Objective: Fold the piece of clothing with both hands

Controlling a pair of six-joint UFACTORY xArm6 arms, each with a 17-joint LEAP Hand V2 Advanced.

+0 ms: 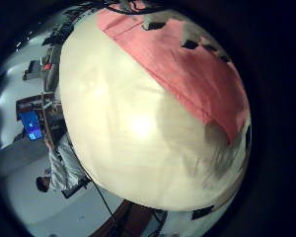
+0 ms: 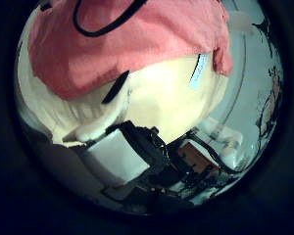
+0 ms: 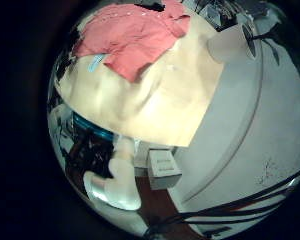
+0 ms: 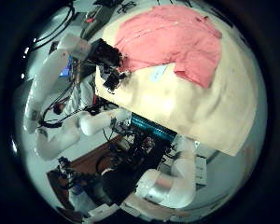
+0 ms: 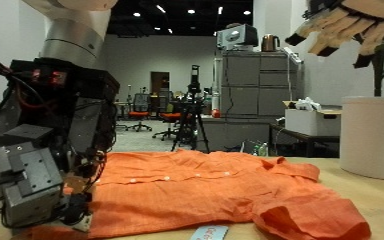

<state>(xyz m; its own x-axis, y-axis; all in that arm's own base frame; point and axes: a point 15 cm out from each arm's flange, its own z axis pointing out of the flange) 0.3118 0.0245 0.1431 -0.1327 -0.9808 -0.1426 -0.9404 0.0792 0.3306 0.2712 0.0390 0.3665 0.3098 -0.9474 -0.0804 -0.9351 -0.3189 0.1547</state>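
Nearest us, one hand point(image 5: 32, 170) rests at the shirt's point(image 5: 205, 190) edge; we cannot tell which hand, nor its fingers. The orange shirt lies spread on the table point(image 5: 379, 200), unfolded. High beyond it, another hand point(image 5: 352, 30) hangs, fingers loosely spread, empty. We judge folding hasn't begun; next comes gripping an edge.

Bare table point(image 3: 175, 95) beside orange shirt point(image 5: 219, 185).
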